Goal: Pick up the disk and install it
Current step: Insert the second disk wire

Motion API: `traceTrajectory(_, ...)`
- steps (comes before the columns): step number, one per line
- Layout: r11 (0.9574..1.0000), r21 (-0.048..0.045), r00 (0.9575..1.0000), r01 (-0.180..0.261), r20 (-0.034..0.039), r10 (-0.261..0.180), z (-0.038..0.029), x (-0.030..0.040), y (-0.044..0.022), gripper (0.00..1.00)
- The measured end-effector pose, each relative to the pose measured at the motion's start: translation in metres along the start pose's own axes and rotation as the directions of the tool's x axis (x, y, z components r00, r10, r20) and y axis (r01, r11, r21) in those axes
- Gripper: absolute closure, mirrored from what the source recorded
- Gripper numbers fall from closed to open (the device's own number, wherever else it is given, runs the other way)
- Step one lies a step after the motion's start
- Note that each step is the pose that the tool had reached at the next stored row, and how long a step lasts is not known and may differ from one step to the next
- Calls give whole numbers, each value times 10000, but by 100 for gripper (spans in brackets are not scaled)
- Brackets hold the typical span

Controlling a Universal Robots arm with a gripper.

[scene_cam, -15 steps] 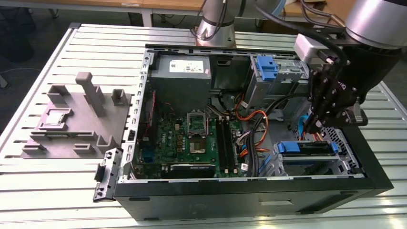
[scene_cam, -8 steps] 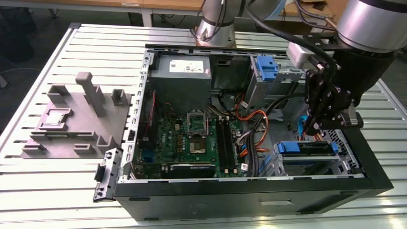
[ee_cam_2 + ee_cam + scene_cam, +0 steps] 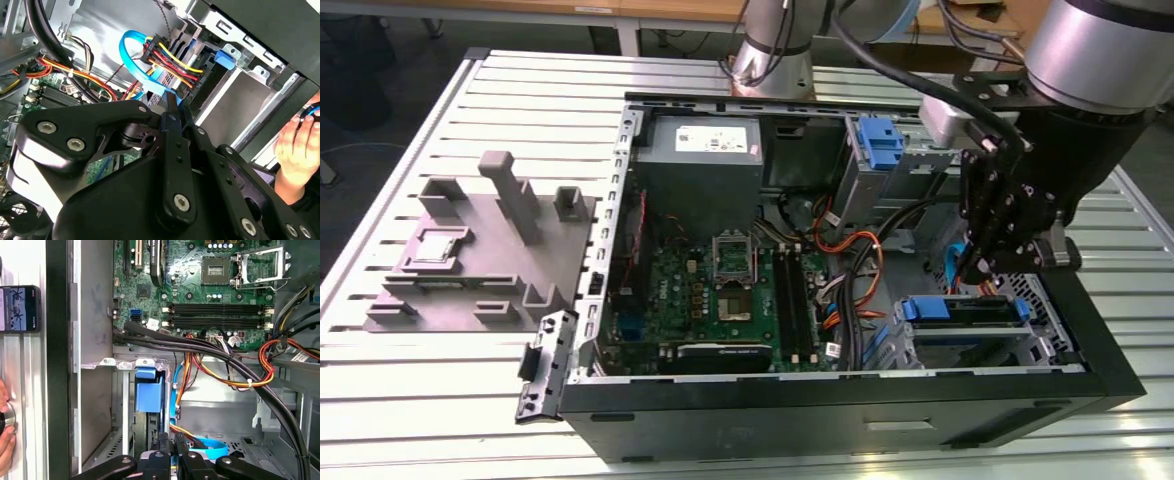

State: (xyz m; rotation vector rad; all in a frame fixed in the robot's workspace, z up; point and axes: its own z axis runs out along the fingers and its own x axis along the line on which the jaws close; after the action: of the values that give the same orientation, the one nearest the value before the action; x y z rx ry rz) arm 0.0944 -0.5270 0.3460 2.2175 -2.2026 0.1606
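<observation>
Above drive bay, gripper (image 3: 978, 270), disk (image 3: 966, 309) seated

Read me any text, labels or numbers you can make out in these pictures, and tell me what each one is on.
None can be read.
White label on the power supply: print too small to read.
Motherboard markings: too small to read.
Phone screen beside the case: a picture, no legible words.
Gripper: no lettering seen.

The arm (image 3: 1107, 50) is a thick silver-grey tube with black cables looping off beside it. Below it hangs the matte black gripper (image 3: 983, 265), built of flat linkage bars (image 3: 175, 165) pinned with round silver screws (image 3: 76, 144).
</observation>
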Motion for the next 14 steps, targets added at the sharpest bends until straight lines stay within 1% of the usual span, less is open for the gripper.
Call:
traceTrajectory(1, 10000, 1, 10000, -2, 43, 2, 3, 19, 4, 84)
traceTrajectory(4, 10000, 7, 9999, -7, 120, 7, 18, 88, 15, 84)
traceTrajectory(5, 10000, 16, 9999, -9, 142, 9, 22, 106, 20, 84)
traceTrajectory(7, 10000, 48, 9999, -5, 162, 4, 26, 117, 33, 84)
traceTrajectory(8, 10000, 86, 9999, -2, 163, 0, 28, 119, 42, 84)
traceTrajectory(11, 9997, 264, 9999, -11, 173, 7, 40, 123, 74, 84)
traceTrajectory(12, 9995, 308, 9998, -15, 173, 9, 45, 124, 76, 84)
traceTrajectory(14, 9993, 367, 9999, -18, 171, 12, 53, 127, 76, 84)
